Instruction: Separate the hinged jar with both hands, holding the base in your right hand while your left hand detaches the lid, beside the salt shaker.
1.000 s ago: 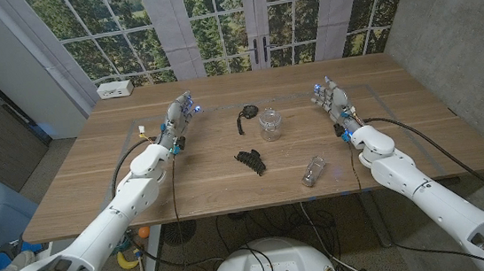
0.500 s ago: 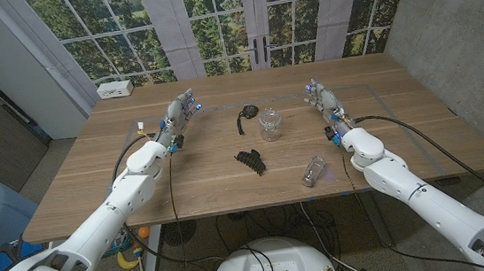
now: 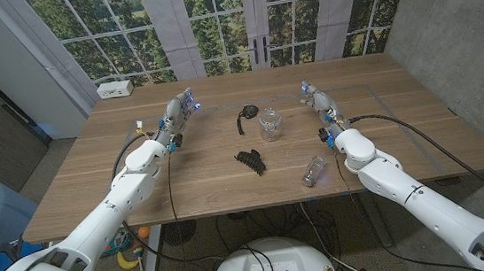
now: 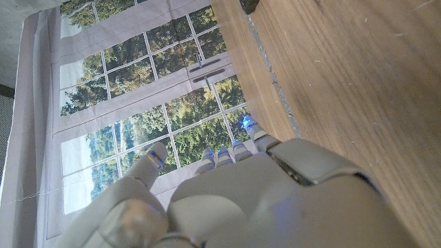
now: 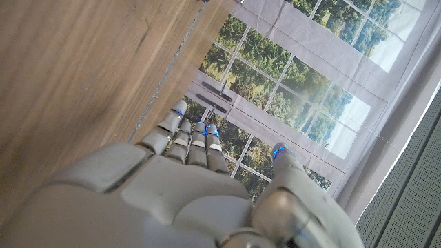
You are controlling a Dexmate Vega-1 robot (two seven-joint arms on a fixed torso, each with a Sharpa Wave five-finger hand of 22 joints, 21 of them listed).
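1. The left hand (image 3: 178, 117) stands over the worktop (image 3: 95, 181), well to the left of the things; its fingers are spread and it holds nothing.
2. A black comb-like item (image 3: 250, 161) lies near the middle of the worktop, in front of the jar.
3. The jar (image 3: 269, 124), clear glass, stands upright in the middle, with its clear lid on and a separate black item with a strap lying just beside it to the left. The two are not joined.
4. The salt shaker (image 3: 314, 170), small and clear, lies on its side near the front edge, to the right of the jar.
5. The right hand (image 3: 321, 104) hovers to the right of the jar, fingers apart and holding nothing.
6. Risks: the glass looks slick, so a loose right-hand grip could let the base twist or tip. A wide reach could nudge the shaker, which would likely roll off the edge.
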